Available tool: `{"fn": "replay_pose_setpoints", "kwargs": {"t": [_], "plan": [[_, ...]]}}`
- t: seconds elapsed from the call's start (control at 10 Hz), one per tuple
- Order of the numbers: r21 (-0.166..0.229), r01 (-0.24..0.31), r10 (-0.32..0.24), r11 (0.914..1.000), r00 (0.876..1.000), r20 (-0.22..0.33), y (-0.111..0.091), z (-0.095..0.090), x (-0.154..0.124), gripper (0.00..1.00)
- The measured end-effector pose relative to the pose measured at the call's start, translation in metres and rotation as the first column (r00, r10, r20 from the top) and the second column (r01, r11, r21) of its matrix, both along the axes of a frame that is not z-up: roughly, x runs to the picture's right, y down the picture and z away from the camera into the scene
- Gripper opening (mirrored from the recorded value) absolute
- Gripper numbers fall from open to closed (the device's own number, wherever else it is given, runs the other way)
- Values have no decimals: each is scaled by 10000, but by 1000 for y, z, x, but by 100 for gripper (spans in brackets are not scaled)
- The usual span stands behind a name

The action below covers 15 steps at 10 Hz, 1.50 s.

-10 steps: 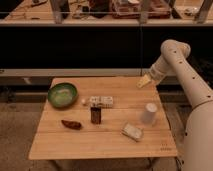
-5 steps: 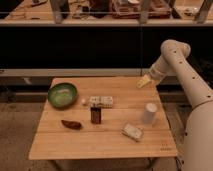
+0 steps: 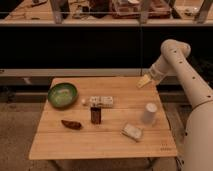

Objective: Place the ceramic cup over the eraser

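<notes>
The ceramic cup is a plain whitish tumbler standing upright on the right side of the wooden table. The eraser is a small dark brown-reddish block standing near the table's middle, left of the cup. My gripper hangs above the table's far right corner, behind and above the cup, apart from it. It holds nothing that I can see.
A green bowl sits at the far left. A white patterned box lies just behind the eraser. A dark reddish oblong thing lies front left. A pale flat block lies in front of the cup. A dark shelf wall stands behind the table.
</notes>
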<state>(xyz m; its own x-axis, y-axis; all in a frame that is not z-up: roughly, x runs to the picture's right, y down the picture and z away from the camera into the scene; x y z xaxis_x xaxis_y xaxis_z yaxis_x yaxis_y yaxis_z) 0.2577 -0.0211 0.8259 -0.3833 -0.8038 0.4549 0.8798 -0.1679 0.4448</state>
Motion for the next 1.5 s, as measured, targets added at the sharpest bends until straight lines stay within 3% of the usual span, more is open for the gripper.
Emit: {"fn": "replay_pose_setpoints", "kwargs": {"t": [0.3, 0.5, 0.7, 0.9, 1.3, 1.5], "plan": [[13, 3, -3, 10000, 10000, -15, 0, 0, 1, 80], [193, 311, -307, 9993, 9992, -242, 8, 0, 7, 80], [855, 760, -733, 9934, 9967, -351, 23, 1, 12, 80], [1394, 645, -616, 9881, 9978, -249, 39, -1, 13, 80], [1542, 495, -474, 9868, 9987, -174, 85, -6, 23, 80], [1557, 609, -572, 9859, 9980, -285, 94, -9, 28, 80]]}}
